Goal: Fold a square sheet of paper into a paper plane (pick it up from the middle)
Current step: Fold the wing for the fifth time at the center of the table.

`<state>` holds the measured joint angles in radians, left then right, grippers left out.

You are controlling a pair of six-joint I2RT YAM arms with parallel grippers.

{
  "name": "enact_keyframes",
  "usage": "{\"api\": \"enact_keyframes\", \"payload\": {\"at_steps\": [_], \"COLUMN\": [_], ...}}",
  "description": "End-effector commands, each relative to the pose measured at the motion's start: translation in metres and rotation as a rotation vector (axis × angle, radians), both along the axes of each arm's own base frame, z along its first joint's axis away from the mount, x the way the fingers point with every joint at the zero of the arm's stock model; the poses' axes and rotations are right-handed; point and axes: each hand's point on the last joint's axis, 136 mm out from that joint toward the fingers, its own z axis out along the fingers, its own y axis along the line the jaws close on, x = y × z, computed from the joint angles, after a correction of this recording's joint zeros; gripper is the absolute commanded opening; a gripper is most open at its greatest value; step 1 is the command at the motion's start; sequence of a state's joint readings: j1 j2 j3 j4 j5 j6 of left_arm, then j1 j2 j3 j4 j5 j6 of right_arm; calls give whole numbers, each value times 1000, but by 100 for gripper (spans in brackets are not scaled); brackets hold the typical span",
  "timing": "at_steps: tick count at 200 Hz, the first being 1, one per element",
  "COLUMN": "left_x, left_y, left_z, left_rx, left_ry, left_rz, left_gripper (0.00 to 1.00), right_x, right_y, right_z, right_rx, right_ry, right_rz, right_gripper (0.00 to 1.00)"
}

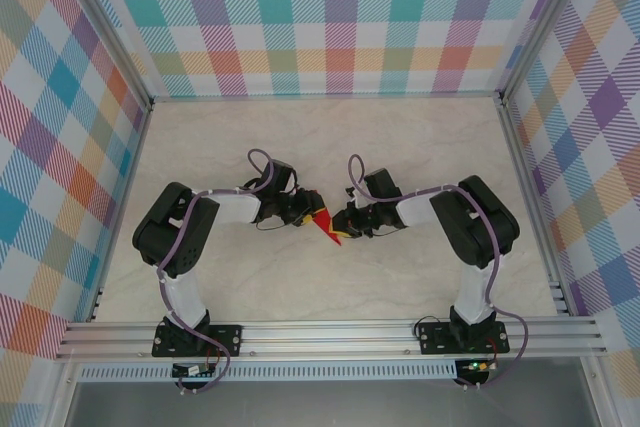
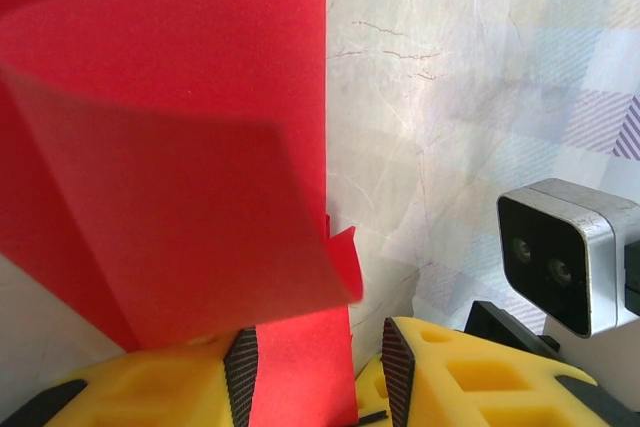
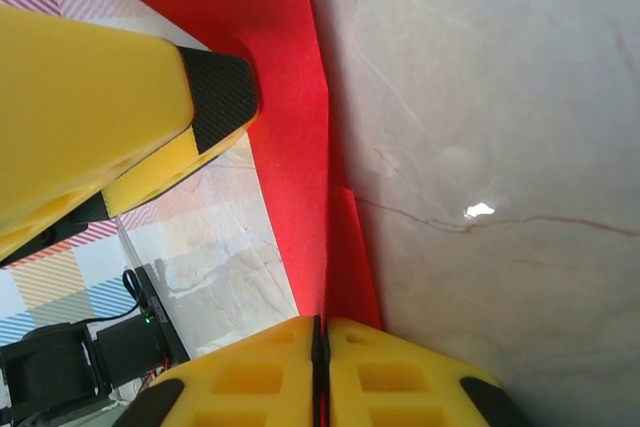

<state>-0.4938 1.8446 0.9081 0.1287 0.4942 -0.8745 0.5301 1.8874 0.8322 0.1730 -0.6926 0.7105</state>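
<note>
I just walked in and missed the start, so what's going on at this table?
Two robot arms are working a red paper sheet between them over the middle of the table. The sheet is partly folded and curled. The right end effector is shut on a folded edge. The left end effector has the paper between its fingers, which stand apart; whether they grip it is unclear. It is not yet a plane.
</note>
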Motion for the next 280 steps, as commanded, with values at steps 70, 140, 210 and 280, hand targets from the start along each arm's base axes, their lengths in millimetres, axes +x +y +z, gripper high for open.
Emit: {"api": "enact_keyframes", "payload": {"at_steps": [70, 140, 210, 280], "left_x": [-16, -18, -19, -20], "left_y": [16, 19, 19, 19], "left_z": [-40, -44, -44, -45], "left_rx": [94, 112, 113, 114], "left_ry": [126, 137, 139, 145], "left_rz": [18, 21, 19, 17], "left_gripper": [41, 41, 41, 41], "right_x": [-27, -30, -28, -45], "right_y": [-14, -26, -25, -26], "right_z": [10, -20, -3, -5], "right_rx": [-45, -150, -133, -106], "right_ry": [23, 90, 53, 84], "right_rz": [74, 40, 57, 91], "right_gripper": [15, 8, 14, 15]}}
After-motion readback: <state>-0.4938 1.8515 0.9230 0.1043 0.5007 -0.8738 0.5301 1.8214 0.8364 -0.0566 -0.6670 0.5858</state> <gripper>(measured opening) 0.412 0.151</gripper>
